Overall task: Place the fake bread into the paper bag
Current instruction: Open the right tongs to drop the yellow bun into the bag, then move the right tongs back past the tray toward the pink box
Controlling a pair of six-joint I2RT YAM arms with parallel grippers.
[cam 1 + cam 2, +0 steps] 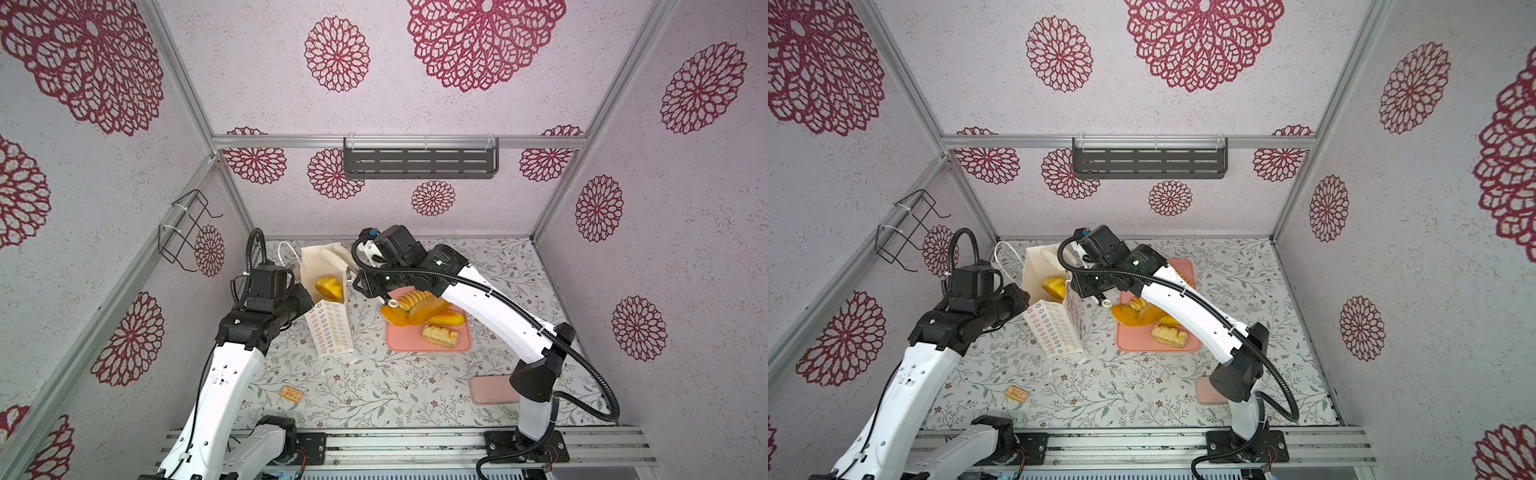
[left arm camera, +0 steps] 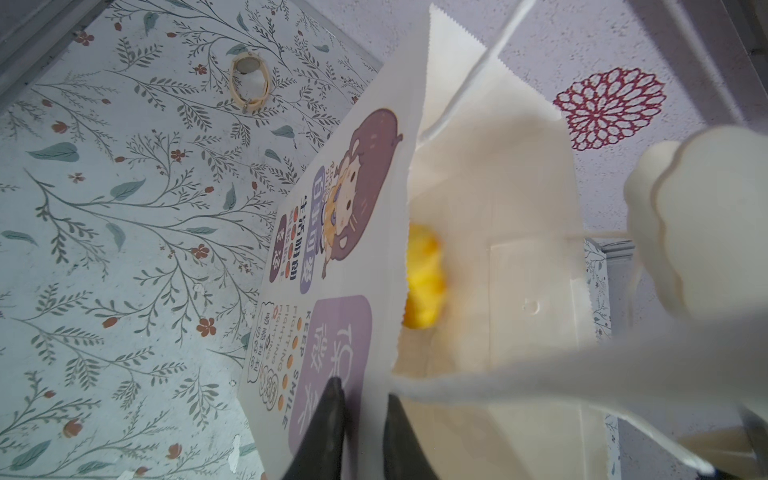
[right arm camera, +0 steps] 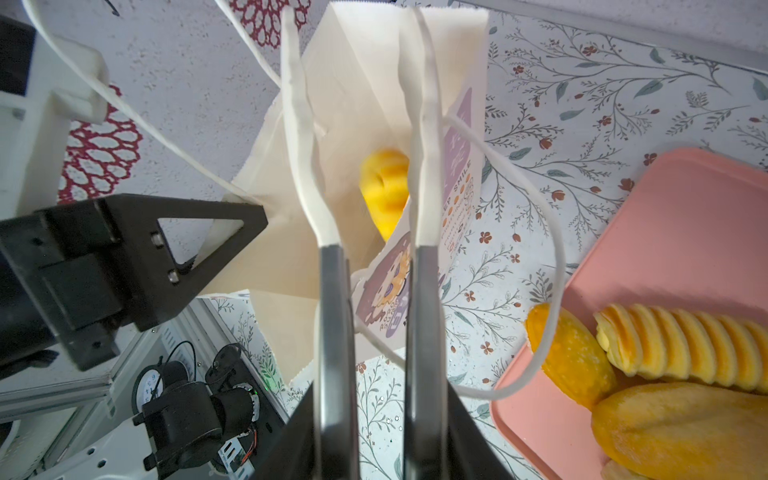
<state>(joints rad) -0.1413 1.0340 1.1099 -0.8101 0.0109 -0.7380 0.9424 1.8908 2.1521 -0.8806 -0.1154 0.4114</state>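
Note:
The white paper bag (image 1: pixel 330 330) (image 1: pixel 1054 328) stands tilted at the table's back left, its mouth up. My left gripper (image 2: pixel 363 390) is shut on the bag's rim, one dark finger inside and one outside. A ridged yellow roll of fake bread (image 1: pixel 329 287) (image 3: pixel 384 183) is falling, blurred, into the bag (image 3: pixel 365 83). My right gripper (image 3: pixel 352 20) hangs open over the mouth with nothing between its white fingers (image 1: pixel 337 258). More fake bread lies on the pink tray (image 1: pixel 463 345): a ridged roll (image 3: pixel 681 345), a long loaf (image 3: pixel 681 428), a round bun (image 3: pixel 569 353) and a flaky pastry (image 1: pixel 440 336).
A small tan cracker (image 1: pixel 291 393) lies near the table's front left. A flat pink case (image 1: pixel 492 388) sits front right beside the right arm's base. A wire rack (image 1: pixel 187 230) hangs on the left wall and a grey shelf (image 1: pixel 419 162) on the back wall.

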